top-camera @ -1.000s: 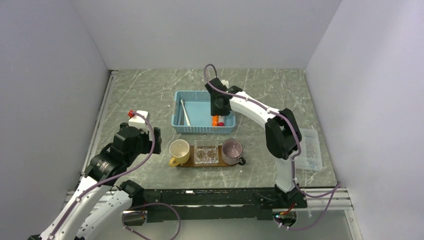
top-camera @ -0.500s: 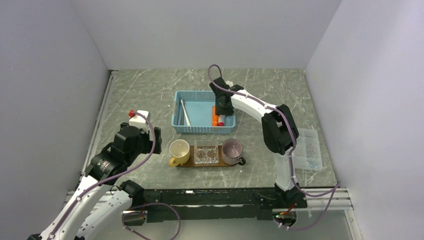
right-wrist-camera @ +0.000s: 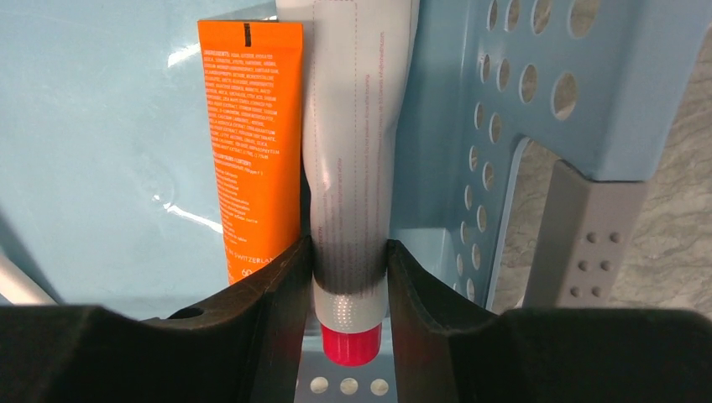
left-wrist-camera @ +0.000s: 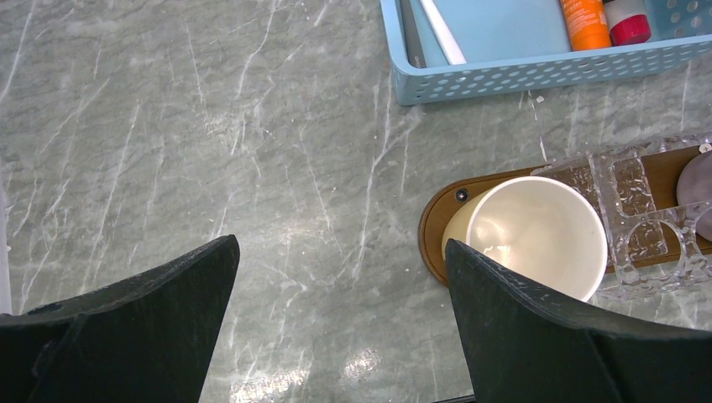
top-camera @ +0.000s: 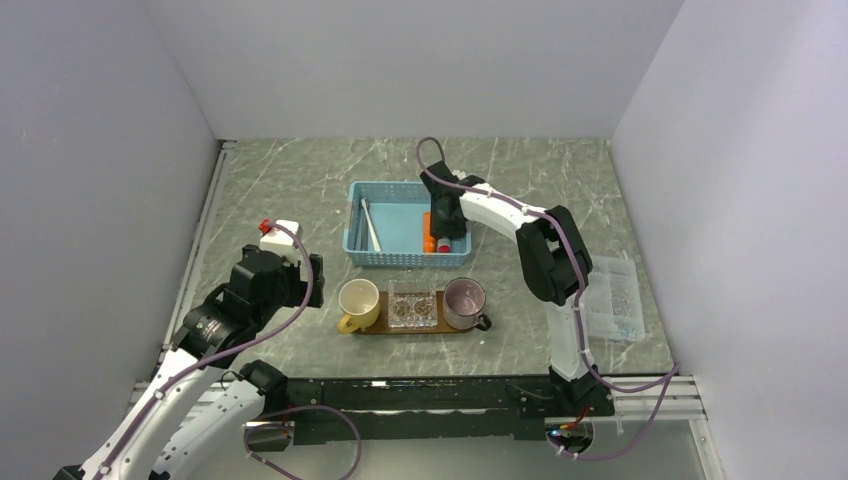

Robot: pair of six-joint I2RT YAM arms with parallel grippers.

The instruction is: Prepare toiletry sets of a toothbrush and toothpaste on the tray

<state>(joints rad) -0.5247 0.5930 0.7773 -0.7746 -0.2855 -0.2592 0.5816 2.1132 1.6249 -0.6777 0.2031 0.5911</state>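
White and red-capped, the toothpaste tube [right-wrist-camera: 357, 126] lies flat in the basket [right-wrist-camera: 504, 126] between its right wall and the orange tube [right-wrist-camera: 252, 126], long axis along that wall, cap toward the tray [left-wrist-camera: 434, 220]; we judge the right fingers [right-wrist-camera: 269, 290] pinch its neck to lift it clear, left fingers [left-wrist-camera: 520, 319] wide, idle.
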